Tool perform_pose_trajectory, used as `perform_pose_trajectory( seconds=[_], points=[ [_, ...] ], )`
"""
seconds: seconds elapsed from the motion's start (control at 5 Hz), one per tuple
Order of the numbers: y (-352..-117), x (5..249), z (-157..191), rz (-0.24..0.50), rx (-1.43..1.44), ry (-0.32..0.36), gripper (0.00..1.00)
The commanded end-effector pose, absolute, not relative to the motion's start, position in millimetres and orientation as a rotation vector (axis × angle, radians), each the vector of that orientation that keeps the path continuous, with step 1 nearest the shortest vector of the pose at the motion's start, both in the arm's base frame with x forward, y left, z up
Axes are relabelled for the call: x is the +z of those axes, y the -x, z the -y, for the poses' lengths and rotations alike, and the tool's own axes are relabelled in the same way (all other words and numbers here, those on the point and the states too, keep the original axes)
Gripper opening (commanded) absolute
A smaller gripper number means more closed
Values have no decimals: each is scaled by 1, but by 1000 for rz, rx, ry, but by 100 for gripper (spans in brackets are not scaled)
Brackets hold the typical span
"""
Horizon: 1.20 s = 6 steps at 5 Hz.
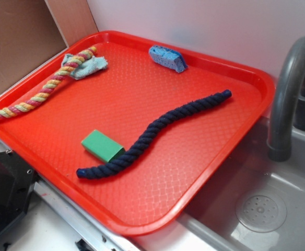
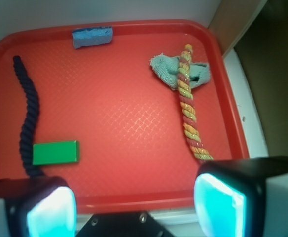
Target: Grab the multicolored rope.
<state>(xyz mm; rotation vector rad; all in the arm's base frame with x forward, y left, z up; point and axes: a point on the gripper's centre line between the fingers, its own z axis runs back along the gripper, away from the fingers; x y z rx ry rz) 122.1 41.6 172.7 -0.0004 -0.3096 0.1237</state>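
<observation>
The multicolored rope [image 1: 44, 88], twisted yellow, pink-red and pale green, lies along the left side of the red tray [image 1: 204, 172]. Its far end rests on a pale blue cloth [image 1: 87, 67]. In the wrist view the rope [image 2: 188, 106] runs down the tray's right side, over the cloth [image 2: 169, 71]. My gripper [image 2: 134, 207] hangs high over the tray's near edge, open and empty, its fingers wide apart. The rope's near end sits just above the right finger [image 2: 218, 205]. The gripper is out of the exterior view.
A dark navy rope [image 1: 152, 133] curves across the tray's middle, beside a green block [image 1: 102, 145]. A blue sponge [image 1: 167, 57] lies at the far rim. A grey sink with a faucet [image 1: 288, 99] is to the right. A cardboard wall [image 1: 22, 36] stands on the left.
</observation>
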Motion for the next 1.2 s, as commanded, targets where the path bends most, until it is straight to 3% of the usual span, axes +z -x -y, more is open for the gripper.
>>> perform_pose_trajectory(
  seconds=[0.0, 0.6, 1.0],
  points=[
    [-148, 136, -67, 315, 119, -63, 100],
    [-189, 71, -121, 249, 99, -86, 100],
    [-207, 28, -128, 167, 38, 5, 100]
  ],
)
